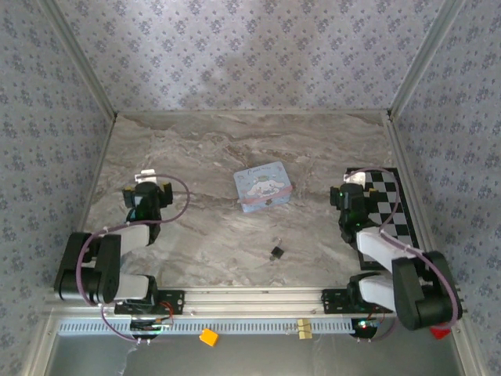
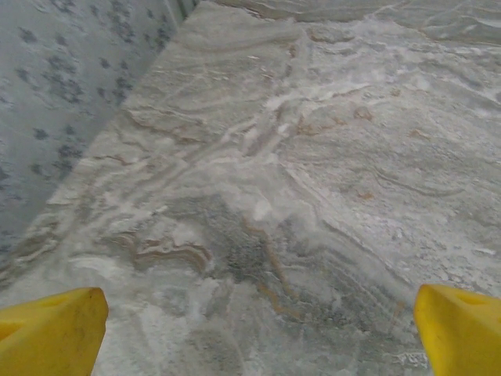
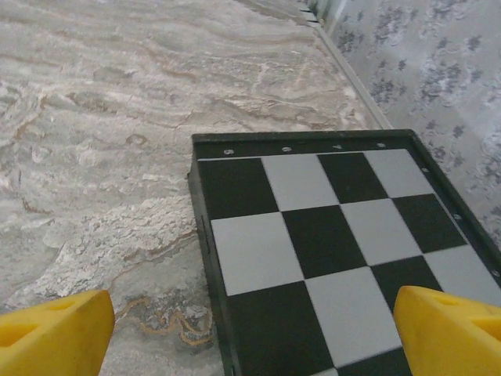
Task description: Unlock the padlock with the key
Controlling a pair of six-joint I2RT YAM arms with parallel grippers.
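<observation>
The padlock [image 1: 277, 251], a tiny black squarish body, lies on the marble table near the front middle. A thin pale metal bit [image 1: 275, 240] lies just behind it; I cannot tell whether that is its loop or the key. My left gripper [image 1: 146, 190] hovers over the left part of the table, far from the padlock. Its yellow fingers [image 2: 55, 333] stand wide open over bare marble, the left gripper [image 2: 258, 321] holding nothing. My right gripper [image 1: 349, 190] is at the right, open and empty, and the right gripper [image 3: 250, 325] hangs over the left edge of a checkerboard.
A light-blue cartoon-printed case [image 1: 264, 187] lies flat at the table's middle, behind the padlock. A black-and-white checkerboard [image 1: 386, 205] [image 3: 337, 235] sits along the right side. Patterned walls [image 1: 250, 47] close off the back and both sides.
</observation>
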